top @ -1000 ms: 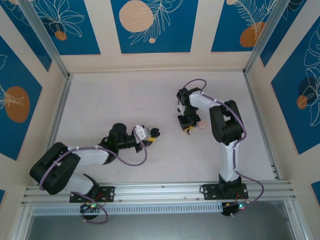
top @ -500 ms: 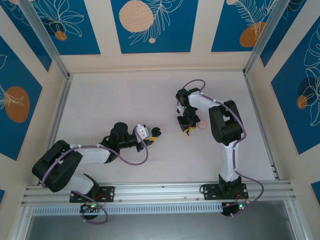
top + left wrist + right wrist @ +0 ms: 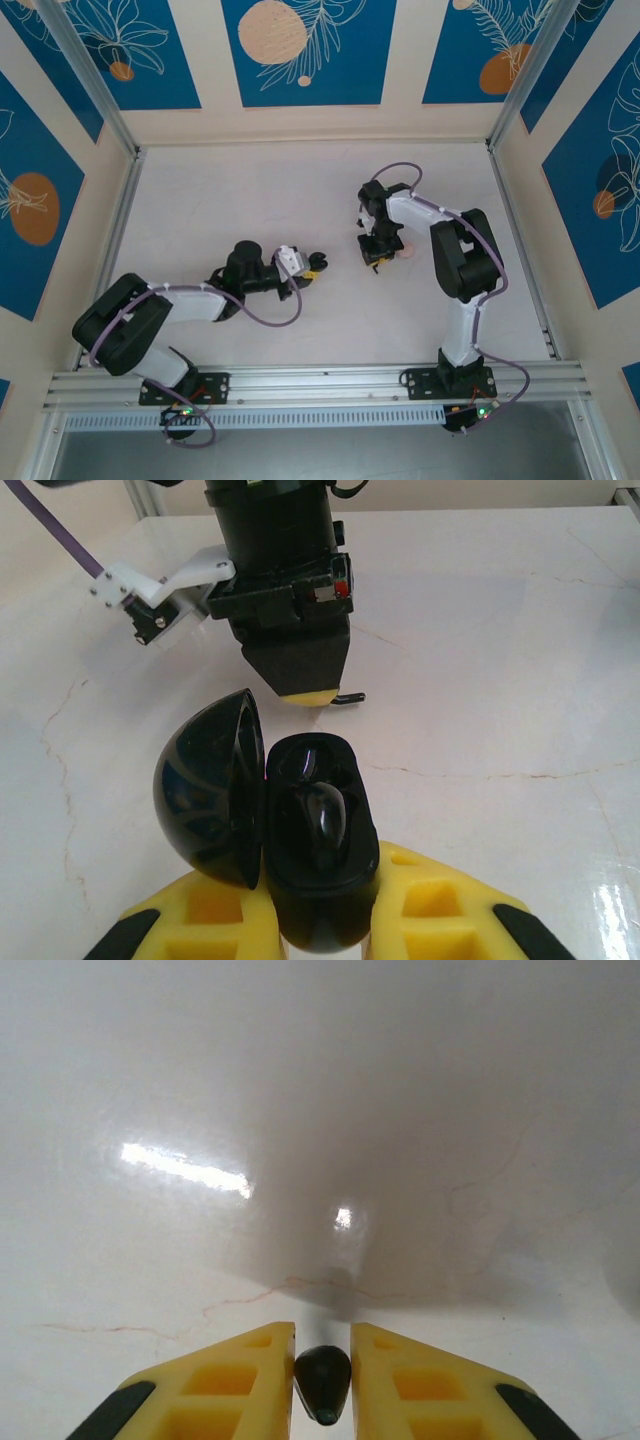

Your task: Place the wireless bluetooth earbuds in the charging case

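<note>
Two grasps at once: my left gripper (image 3: 320, 912) is clenched on the open charging case (image 3: 318, 830), its lid (image 3: 210, 800) swung to 9 o'clock. Seen from the left wrist, my right gripper (image 3: 303, 693) sits at the case's 12 o'clock over the table (image 3: 300, 1110), nipping a dark earbud (image 3: 322, 1380) between yellow fingers (image 3: 240, 1380)
</note>
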Tool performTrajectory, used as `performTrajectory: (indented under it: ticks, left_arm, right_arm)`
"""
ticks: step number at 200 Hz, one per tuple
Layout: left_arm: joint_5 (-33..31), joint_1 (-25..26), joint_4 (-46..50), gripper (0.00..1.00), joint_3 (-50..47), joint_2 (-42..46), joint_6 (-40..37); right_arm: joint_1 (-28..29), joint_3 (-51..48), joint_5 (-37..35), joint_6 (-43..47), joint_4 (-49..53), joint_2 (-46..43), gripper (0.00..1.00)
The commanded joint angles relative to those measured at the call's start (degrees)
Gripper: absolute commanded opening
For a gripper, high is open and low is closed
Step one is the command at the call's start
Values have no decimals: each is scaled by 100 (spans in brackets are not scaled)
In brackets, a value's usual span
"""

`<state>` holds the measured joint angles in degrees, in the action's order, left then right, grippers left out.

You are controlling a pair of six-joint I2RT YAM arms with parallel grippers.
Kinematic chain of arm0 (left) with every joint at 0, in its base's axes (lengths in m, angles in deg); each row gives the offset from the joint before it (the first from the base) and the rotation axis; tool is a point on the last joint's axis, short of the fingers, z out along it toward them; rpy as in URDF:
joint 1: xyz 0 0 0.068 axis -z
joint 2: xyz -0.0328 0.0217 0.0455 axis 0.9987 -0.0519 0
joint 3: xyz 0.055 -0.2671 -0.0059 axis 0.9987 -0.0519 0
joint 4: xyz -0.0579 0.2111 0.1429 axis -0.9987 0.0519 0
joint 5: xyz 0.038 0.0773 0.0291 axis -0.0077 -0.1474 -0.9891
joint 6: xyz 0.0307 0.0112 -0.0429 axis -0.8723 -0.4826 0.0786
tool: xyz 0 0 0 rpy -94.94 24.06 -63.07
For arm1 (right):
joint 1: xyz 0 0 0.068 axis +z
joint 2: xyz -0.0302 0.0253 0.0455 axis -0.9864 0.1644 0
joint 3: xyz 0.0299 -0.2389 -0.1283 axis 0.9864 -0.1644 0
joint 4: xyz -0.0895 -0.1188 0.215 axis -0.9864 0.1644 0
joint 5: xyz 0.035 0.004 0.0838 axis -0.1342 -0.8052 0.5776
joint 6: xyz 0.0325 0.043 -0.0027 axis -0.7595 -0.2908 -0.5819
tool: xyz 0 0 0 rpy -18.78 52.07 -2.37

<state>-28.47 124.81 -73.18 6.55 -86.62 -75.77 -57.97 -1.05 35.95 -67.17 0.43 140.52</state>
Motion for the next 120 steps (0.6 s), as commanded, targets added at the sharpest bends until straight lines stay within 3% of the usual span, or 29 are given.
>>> performTrajectory:
  ticks: [1, 120]
  left_arm:
    - [31, 121, -81, 15, 209, -145, -138]
    - [-30, 339, -384, 15, 509, -773, 65]
  right_arm:
    - [-59, -204, 316, -189, -319, -268, 21]
    - [-138, -966, 855, -435, -1201, -899, 21]
